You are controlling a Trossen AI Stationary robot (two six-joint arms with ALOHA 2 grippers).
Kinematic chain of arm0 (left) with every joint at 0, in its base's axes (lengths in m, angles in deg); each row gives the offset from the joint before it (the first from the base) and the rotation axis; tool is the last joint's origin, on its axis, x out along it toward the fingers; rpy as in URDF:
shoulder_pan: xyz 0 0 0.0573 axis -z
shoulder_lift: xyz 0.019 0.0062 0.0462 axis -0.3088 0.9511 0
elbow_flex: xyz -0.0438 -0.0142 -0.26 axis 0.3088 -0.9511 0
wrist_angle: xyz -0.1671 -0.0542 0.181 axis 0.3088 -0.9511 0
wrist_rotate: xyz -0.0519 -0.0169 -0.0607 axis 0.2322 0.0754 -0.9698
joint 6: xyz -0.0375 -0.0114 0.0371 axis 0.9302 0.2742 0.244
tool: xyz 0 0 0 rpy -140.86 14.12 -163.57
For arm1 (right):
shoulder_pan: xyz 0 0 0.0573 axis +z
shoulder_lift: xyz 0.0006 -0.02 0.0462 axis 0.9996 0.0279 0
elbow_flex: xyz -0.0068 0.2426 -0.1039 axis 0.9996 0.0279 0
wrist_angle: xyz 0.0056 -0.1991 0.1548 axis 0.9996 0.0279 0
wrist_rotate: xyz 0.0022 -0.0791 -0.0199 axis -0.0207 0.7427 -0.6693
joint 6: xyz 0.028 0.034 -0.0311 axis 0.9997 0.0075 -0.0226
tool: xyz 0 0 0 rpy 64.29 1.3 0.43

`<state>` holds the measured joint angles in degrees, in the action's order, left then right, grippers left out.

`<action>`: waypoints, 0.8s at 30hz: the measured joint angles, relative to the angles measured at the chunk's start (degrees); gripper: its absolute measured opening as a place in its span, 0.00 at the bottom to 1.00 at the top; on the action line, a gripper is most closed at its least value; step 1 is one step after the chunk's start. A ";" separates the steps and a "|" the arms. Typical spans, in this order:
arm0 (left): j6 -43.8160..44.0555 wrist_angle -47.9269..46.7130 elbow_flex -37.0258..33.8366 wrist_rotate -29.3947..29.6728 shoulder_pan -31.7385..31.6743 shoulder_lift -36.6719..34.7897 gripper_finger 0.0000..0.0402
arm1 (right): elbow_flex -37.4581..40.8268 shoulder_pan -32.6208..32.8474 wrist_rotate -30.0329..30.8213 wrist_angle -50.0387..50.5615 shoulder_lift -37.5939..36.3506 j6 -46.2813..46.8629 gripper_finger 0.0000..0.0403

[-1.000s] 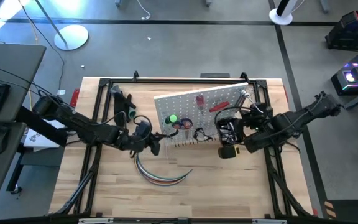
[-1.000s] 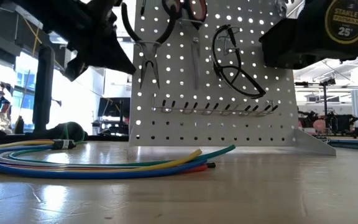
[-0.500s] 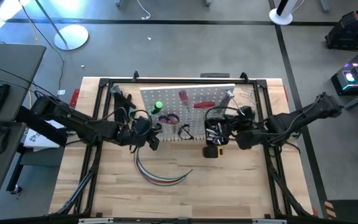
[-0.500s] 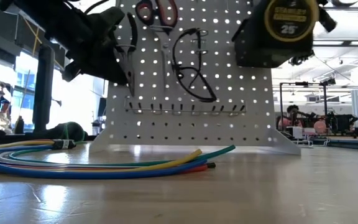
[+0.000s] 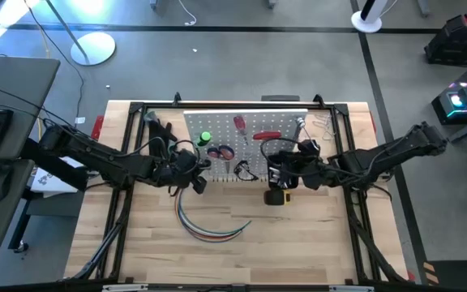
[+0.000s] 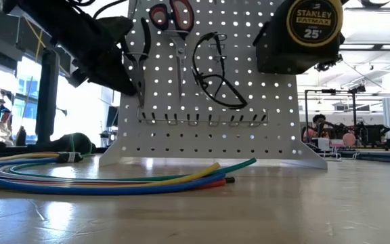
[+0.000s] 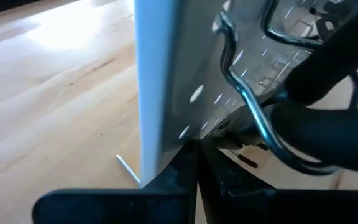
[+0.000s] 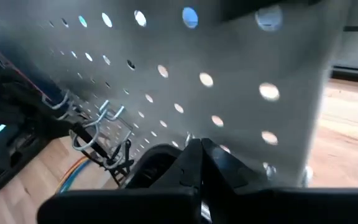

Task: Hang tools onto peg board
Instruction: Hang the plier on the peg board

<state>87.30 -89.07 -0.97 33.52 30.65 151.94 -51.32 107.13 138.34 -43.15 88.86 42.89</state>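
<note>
The left claw point(image 5: 194, 172) is being kept fully closed at the left edge of the peg board point(image 5: 282, 144), with nothing visibly gripped; black-handled pliers point(image 6: 139, 64) are hanging just beside it. The right claw point(image 5: 276, 172) is likewise being kept closed at the board's right part, close to the yellow tape measure point(image 6: 313, 30). Red-handled scissors point(image 6: 171, 19) and dark glasses point(image 6: 217, 71) are being carried by the upright board on the bench point(image 5: 298, 243). Coloured cables point(image 6: 100, 177) are lying nearer, in front.
</note>
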 joint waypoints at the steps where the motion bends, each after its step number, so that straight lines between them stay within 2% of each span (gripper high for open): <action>1: -0.38 0.03 0.00 -0.03 -0.35 0.00 0.00 | 0.14 -0.36 -0.67 -0.41 0.00 -0.77 0.00; 12: -4.37 -0.07 0.00 0.04 -6.00 0.00 0.00 | 0.24 -3.02 -1.14 -1.79 0.40 -3.96 0.00; 19: -4.60 -0.36 0.00 -0.57 -7.19 0.00 0.00 | 0.24 -6.23 -6.24 -3.40 2.12 -8.76 0.00; 24: -4.98 -0.88 0.00 -0.65 -7.19 -0.02 0.00 | 0.24 -8.90 -7.20 -7.18 3.72 -12.50 0.00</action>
<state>82.32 -89.96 -0.97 32.87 23.46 151.92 -51.07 98.23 131.14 -50.33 92.58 30.39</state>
